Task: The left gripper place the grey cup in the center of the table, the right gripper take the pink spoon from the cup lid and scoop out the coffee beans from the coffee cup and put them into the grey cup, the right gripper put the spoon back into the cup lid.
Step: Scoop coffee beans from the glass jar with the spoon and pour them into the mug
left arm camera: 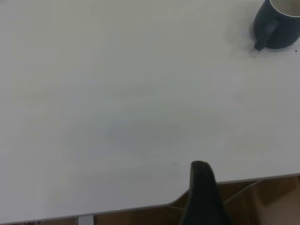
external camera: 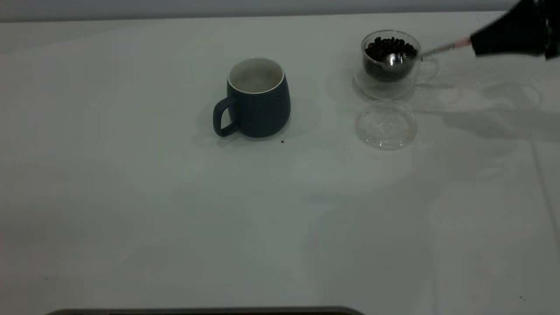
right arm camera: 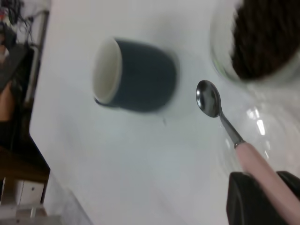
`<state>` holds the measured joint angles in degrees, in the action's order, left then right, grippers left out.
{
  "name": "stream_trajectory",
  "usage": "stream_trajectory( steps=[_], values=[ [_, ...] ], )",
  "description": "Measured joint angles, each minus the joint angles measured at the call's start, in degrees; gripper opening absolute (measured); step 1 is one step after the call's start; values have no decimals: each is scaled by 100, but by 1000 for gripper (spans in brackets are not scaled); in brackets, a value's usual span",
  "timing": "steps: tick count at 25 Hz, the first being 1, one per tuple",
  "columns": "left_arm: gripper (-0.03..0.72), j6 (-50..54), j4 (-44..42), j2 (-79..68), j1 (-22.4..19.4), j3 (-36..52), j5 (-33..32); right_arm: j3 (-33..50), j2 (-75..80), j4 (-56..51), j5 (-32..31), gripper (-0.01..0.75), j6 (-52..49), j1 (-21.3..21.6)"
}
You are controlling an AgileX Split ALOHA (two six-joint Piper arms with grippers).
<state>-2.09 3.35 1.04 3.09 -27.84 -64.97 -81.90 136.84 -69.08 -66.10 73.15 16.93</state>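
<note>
The grey cup (external camera: pixel 257 98) stands upright near the middle of the table, handle toward the left front; it also shows in the left wrist view (left arm camera: pixel 276 23) and the right wrist view (right arm camera: pixel 136 75). The glass coffee cup (external camera: pixel 390 63) holds dark coffee beans (right arm camera: pixel 265 37). My right gripper (external camera: pixel 474 43) is shut on the pink handle of the spoon (right arm camera: pixel 253 161). The shiny spoon bowl (external camera: pixel 395 61) hangs at the coffee cup's rim with no beans in it. The clear cup lid (external camera: pixel 385 124) lies in front of the coffee cup. My left gripper (left arm camera: pixel 202 187) hangs high near the front table edge.
A single stray bean (external camera: pixel 282 141) lies on the table beside the grey cup. The white table (external camera: pixel 175 218) stretches wide toward the front and left. Brown cardboard (left arm camera: pixel 262 201) shows beyond the table edge in the left wrist view.
</note>
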Motion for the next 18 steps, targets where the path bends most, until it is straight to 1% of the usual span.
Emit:
stream_trajectory(
  steps=[5, 8, 12, 18],
  values=[
    [565, 0, 0, 0, 0, 0, 0, -414, -60, -379, 16, 101, -296, -129],
    [565, 0, 0, 0, 0, 0, 0, -617, 118, -524, 380, 101, -649, -142],
    [565, 0, 0, 0, 0, 0, 0, -639, 402, -519, 781, 101, -805, -142],
    [565, 0, 0, 0, 0, 0, 0, -639, 593, -619, 877, 101, -982, -171]
  ],
)
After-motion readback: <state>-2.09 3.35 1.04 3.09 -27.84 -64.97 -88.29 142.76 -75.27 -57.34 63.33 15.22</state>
